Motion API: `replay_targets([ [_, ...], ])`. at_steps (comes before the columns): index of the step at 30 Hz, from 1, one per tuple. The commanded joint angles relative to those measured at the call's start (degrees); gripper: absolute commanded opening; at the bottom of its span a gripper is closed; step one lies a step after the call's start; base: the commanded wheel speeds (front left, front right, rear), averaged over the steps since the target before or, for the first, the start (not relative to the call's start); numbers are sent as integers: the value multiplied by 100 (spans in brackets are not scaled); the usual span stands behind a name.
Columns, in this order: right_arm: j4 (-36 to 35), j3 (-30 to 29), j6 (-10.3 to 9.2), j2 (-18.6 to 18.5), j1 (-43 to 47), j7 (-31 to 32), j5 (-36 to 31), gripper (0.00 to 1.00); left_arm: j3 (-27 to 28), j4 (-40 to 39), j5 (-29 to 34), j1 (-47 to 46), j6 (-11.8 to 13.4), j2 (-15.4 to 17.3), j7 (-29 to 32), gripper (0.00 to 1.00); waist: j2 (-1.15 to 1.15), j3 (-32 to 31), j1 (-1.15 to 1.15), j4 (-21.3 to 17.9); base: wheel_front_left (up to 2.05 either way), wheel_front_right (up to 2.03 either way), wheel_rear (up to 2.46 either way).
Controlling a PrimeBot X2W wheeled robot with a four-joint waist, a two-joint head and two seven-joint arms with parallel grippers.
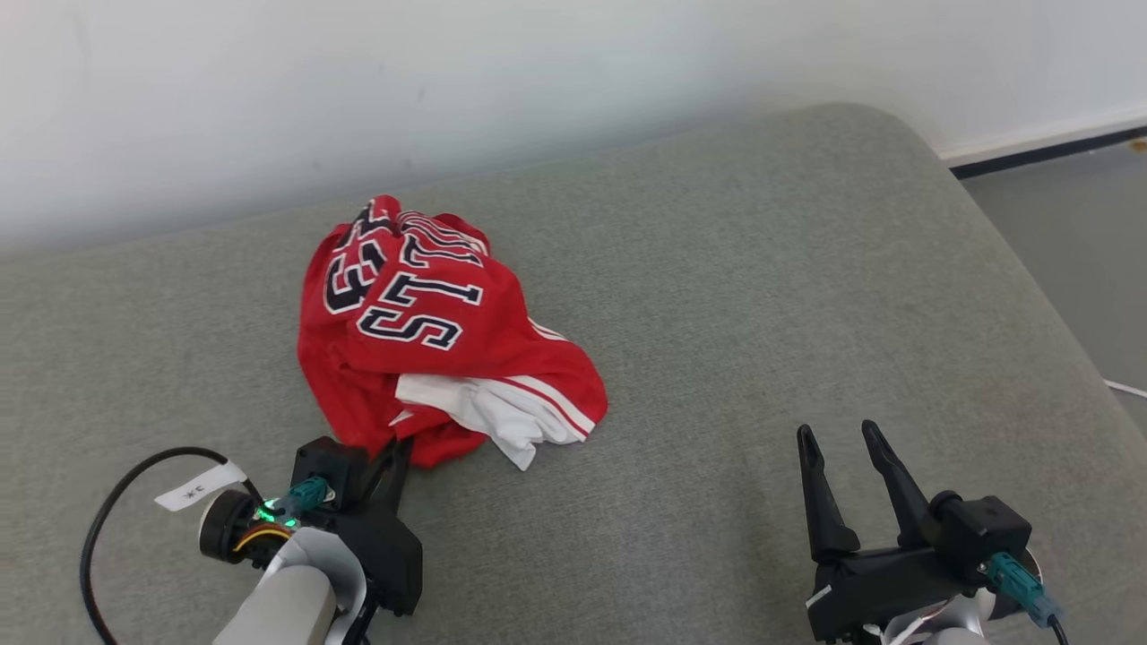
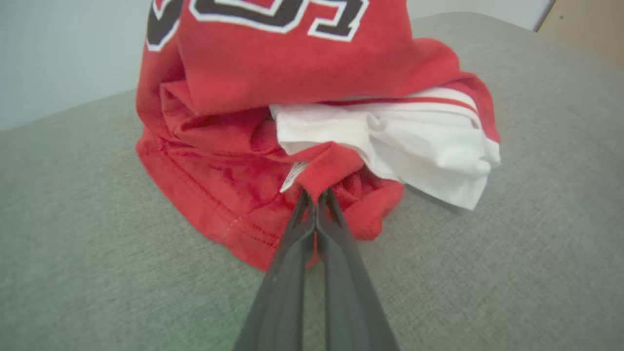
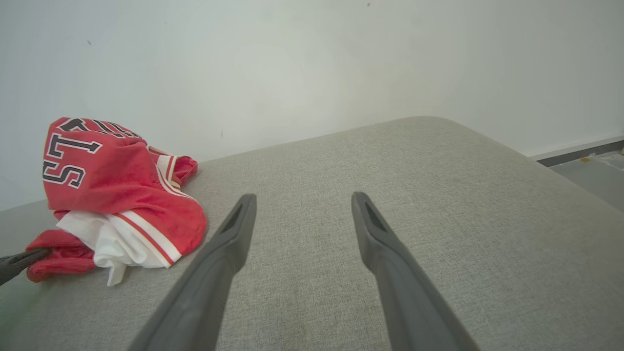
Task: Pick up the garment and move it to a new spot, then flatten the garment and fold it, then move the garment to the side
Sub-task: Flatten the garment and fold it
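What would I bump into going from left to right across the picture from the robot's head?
white tag → red jersey → right tool → floor

Red garment [image 1: 421,331] with white trim lies crumpled on the grey cushion [image 1: 762,296].

A grey fabric cushion [image 1: 717,296] is carrying everything here, its woven cover stretching smooth beneath and beyond the right fingers [image 3: 229,243] and rounding off at the corner ahead of them. One garment [image 1: 421,305] is lying directly on it: a crumpled red jersey with dark, white-edged letters and a white striped part spilling out. It is sitting just ahead of the left fingers [image 2: 287,263], touching their tips, and well off to the left of the right fingers.
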Motion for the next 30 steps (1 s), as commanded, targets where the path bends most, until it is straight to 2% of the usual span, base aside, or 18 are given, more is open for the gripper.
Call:
replay_targets([
  [1, 12, -25, -12, -4, 95, -14, -22, 100, 31, -104, 32, -12, 34, 7, -58, 0, -1, -114, 0, 194, 0, 0, 0],
  [8, 25, -203, -12, -5, 251, 3, -42, 100, 56, -1180, 216, 478, 370, 414, -44, 0, -1, -351, 0, 703, 0, 0, 0],
  [12, 6, -307, -12, -5, 308, 1, -61, 100, 156, -2285, 220, 1062, 803, 819, 293, 0, -1, -380, 0, 940, 0, 0, 0],
  [13, 6, -307, -12, -5, 308, 1, -61, 100, 156, -2285, 220, 1062, 803, 819, 293, 0, -1, -380, 0, 940, 0, 0, 0],
  [17, -10, -331, -12, -3, 298, 3, -47, 100, 222, -3607, 160, 1870, 1308, 1244, 855, 0, -1, -334, 0, 1090, 0, 0, 0],
  [20, -9, -350, -12, -7, 299, 17, -42, 100, 272, -4340, 24, 2497, 1579, 1466, 1168, 0, -1, -318, 0, 1163, 0, 0, 0],
  [23, 20, -332, -12, -5, 281, 32, -46, 100, 287, -4714, -148, 2979, 1759, 1496, 1309, 0, -1, -345, 0, 1197, 0, 0, 0],
  [27, 55, -279, -12, -3, 266, 91, -17, 100, 297, -4685, -297, 3285, 1796, 1427, 1229, 0, -1, -415, 0, 1279, 0, 0, 0],
  [28, 65, -264, -12, -3, 268, 102, -3, 100, 330, -4655, -288, 3276, 1834, 1383, 1122, 45, -1, -441, 0, 1317, 0, 0, 0],
  [29, 75, -239, -12, -4, 268, 128, 26, 100, 357, -4648, -311, 3259, 1851, 1310, 1022, 100, -1, -462, 0, 1349, 0, 0, 0],
  [30, 99, -205, -12, -5, 269, 152, 71, 100, 393, -4671, -340, 3227, 1851, 1249, 905, 100, -1, -485, 0, 1389, 0, 0, 0],
])
